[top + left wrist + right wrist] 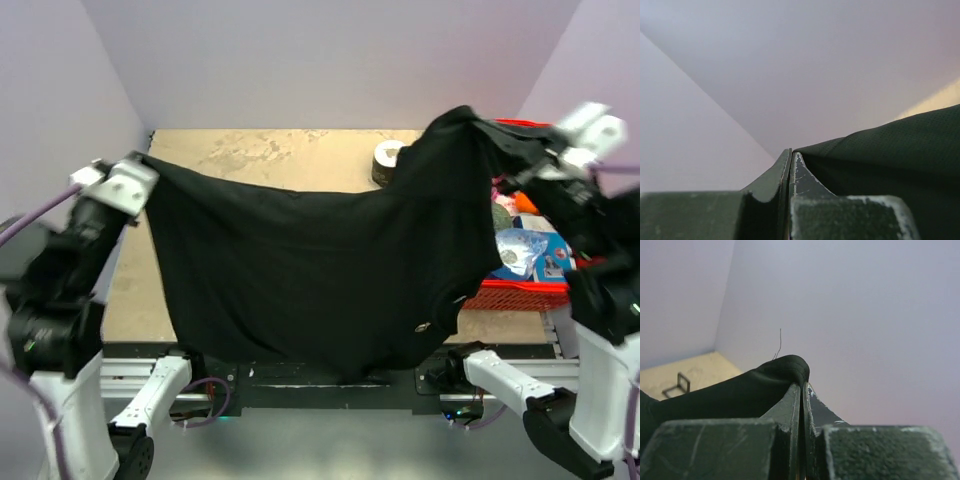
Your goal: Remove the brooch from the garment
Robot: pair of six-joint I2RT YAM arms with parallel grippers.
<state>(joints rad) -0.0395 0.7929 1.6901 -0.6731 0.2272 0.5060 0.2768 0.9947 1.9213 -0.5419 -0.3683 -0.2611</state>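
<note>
The black T-shirt (320,270) hangs spread in the air between both grippers, above the table. The brooch (422,326) is a tiny pale speck low on the shirt's right side, facing the top camera. My left gripper (143,168) is shut on the shirt's left upper edge; in the left wrist view its fingertips (791,153) pinch the cloth (890,160). My right gripper (520,150) is shut on the shirt's right upper part; in the right wrist view its jaws (803,386) are closed with a fold of cloth (740,390) bulging over them. The brooch is out of both wrist views.
A red basket (520,296) with several mixed items stands at the right, partly behind the shirt. A grey tape roll (386,160) sits at the back of the tan table (270,155). A black square frame (677,385) lies on the table in the right wrist view.
</note>
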